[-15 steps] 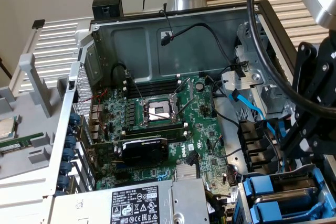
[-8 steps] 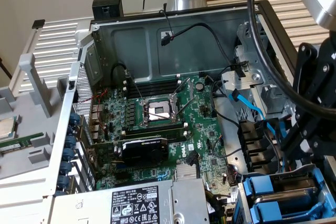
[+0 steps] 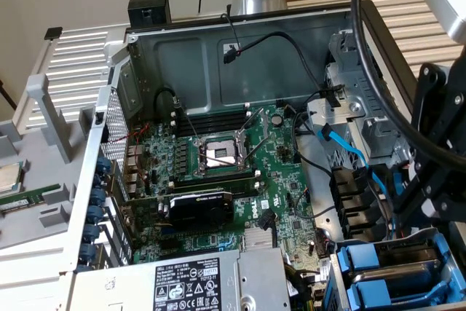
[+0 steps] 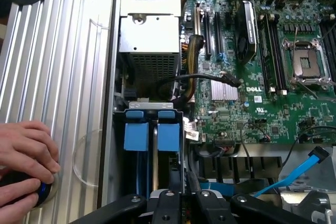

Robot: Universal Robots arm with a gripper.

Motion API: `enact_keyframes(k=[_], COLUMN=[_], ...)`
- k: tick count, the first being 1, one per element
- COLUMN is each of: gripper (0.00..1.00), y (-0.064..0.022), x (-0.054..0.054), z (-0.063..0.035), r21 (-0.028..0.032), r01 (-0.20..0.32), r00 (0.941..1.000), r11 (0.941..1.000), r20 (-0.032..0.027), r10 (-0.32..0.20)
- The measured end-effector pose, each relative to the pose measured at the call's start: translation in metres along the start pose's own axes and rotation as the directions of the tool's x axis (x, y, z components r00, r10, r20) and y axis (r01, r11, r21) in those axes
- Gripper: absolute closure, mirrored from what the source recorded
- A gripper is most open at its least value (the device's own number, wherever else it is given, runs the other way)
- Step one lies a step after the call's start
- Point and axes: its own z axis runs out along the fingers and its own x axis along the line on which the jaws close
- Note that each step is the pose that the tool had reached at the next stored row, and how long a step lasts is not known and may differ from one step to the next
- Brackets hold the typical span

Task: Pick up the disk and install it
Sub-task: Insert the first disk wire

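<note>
In the wrist view two blue-railed drives stand on edge, side by side, in the drive cage (image 4: 152,107) of the open computer case. The disk (image 4: 169,137) is the one nearer the motherboard, and only its blue tab and thin edge show. The other blue-railed tray (image 4: 135,136) stands beside it. My gripper (image 4: 169,205) hangs right over the disk with its black fingers close together and nothing visibly between them. Whether they touch the disk I cannot tell. In the exterior view the gripper (image 3: 421,193) hovers above the drive bay (image 3: 386,271) at the exterior view's right.
The motherboard (image 3: 218,172) with its open processor socket (image 3: 220,154) lies in the case middle. The power supply (image 3: 182,282) borders the bay. A blue cable (image 4: 299,174) and black cables run near the cage. A person's hands (image 4: 23,156) rest on a black knob on the ribbed metal table.
</note>
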Motion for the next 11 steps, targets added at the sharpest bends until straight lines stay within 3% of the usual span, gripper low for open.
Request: enact_keyframes(k=[11], gripper=[0.84], y=[-0.0004], x=[0.0000], z=[0.0000], r21=[-0.0001], r01=[0.000], r00=[1.0000], r11=[1.0000], r20=[-0.0024], r10=[0.000])
